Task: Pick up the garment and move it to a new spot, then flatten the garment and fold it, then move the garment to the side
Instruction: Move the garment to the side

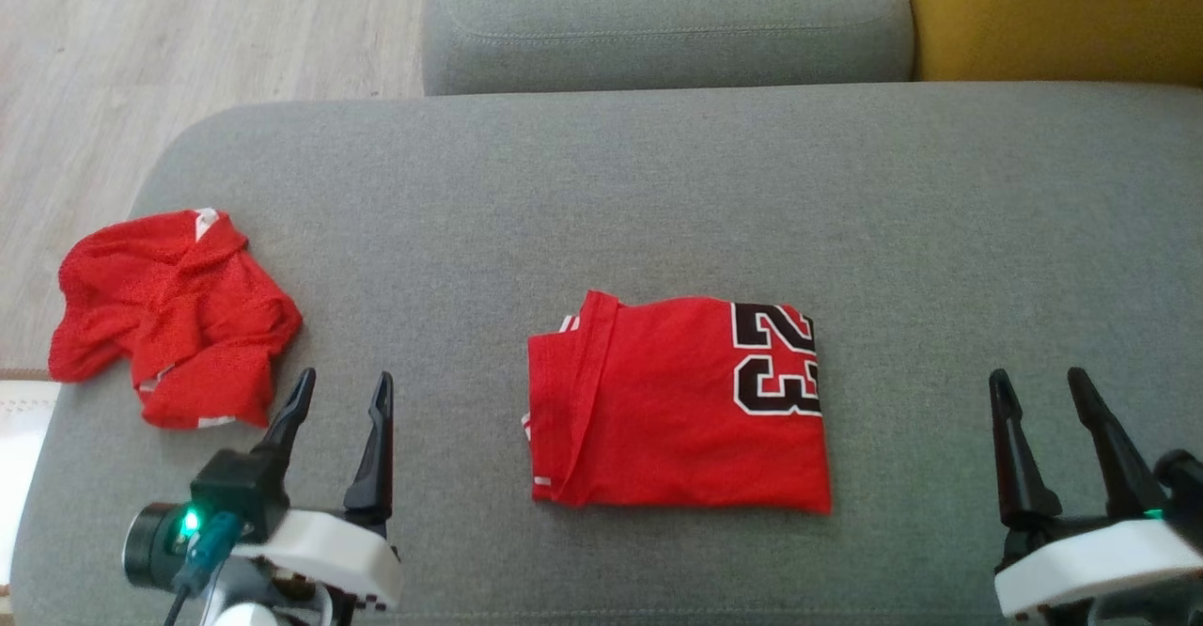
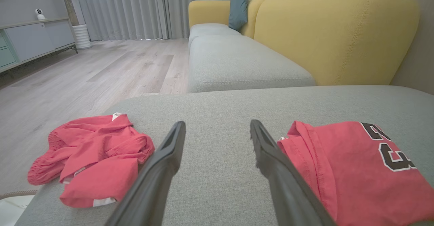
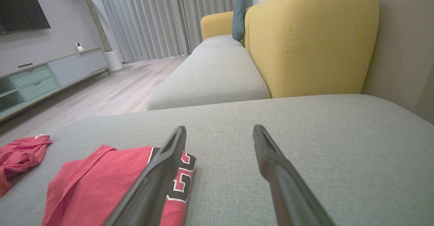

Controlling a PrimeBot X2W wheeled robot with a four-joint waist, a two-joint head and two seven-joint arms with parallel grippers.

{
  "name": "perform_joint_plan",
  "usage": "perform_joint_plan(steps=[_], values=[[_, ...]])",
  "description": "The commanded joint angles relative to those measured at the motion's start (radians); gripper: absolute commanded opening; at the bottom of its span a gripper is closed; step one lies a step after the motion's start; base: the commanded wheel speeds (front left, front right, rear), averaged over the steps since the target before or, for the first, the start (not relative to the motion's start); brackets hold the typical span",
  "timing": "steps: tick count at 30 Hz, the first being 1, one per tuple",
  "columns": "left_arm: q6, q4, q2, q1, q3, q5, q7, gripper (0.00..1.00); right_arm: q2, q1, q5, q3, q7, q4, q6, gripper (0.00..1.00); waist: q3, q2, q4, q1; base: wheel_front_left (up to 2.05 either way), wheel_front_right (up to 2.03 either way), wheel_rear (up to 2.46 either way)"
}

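Folded red jersey (image 1: 677, 405) lay flat mid grey seat (image 1: 658, 184), no. 23 up. Crumpled red mesh garment (image 1: 174, 316) sat at seat's L edge. My L jaws & R jaws were both wide, empty, over seat's near edge, apart from jersey.

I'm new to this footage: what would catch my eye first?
A folded red jersey, black 23 showing, lies in the middle of the grey sofa cushion. A crumpled red mesh garment sits near the cushion's left edge, just beyond the open left pincer.
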State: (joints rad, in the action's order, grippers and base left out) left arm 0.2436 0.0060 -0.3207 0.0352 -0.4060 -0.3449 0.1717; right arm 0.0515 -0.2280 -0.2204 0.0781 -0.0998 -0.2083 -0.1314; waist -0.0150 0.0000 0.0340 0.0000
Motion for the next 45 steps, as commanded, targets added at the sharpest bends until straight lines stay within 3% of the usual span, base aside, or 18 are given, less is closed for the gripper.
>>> perform_joint_plan(steps=[1,12,29,30,31,32,33,39,45], values=[[0.006,-0.034,-0.024,-0.054,0.041,-0.006,0.005,1.0,0.012,0.037,-0.005,-0.021,0.008,-0.034,0.001,1.0,0.001,0.0,0.0,0.0,0.0,0.0,0.0],[0.001,-0.043,-0.016,-0.105,0.03,0.001,0.017,1.0,0.016,0.06,-0.013,-0.023,0.003,0.022,0.001,1.0,0.054,0.0,0.043,0.0,0.0,0.0,0.0],[-0.024,-0.028,0.06,-0.231,0.036,0.036,0.088,1.0,0.024,0.251,-0.054,-0.118,-0.073,0.388,0.001,1.0,0.186,0.0,0.163,0.0,0.0,0.0,0.0],[-0.026,-0.028,0.063,-0.231,0.039,0.04,0.089,1.0,0.023,0.255,-0.055,-0.119,-0.081,0.399,0.001,0.87,0.187,0.0,0.165,0.0,0.0,0.0,0.0],[-0.026,-0.028,0.063,-0.231,0.039,0.04,0.089,1.0,0.023,0.255,-0.055,-0.119,-0.081,0.399,0.001,0.87,0.187,0.0,0.165,0.0,0.0,0.0,0.0],[-0.029,-0.03,0.066,-0.23,0.043,0.044,0.089,1.0,0.022,0.258,-0.057,-0.118,-0.089,0.409,0.001,0.13,0.187,0.0,0.167,0.0,0.0,0.0,0.0],[-0.031,-0.035,0.069,-0.23,0.049,0.05,0.089,1.0,0.022,0.262,-0.063,-0.119,-0.086,0.411,0.001,0.0,0.187,0.0,0.169,0.0,0.0,0.0,0.0],[-0.05,-0.059,0.085,-0.217,0.083,0.084,0.09,1.0,0.035,0.273,-0.067,-0.124,-0.072,0.39,0.001,0.0,0.183,0.0,0.158,0.0,0.0,0.0,0.0],[-0.072,-0.07,0.098,-0.196,0.112,0.104,0.09,1.0,0.057,0.294,-0.077,-0.147,-0.079,0.355,0.001,0.0,0.187,0.0,0.101,0.0,0.0,0.0,0.0]])
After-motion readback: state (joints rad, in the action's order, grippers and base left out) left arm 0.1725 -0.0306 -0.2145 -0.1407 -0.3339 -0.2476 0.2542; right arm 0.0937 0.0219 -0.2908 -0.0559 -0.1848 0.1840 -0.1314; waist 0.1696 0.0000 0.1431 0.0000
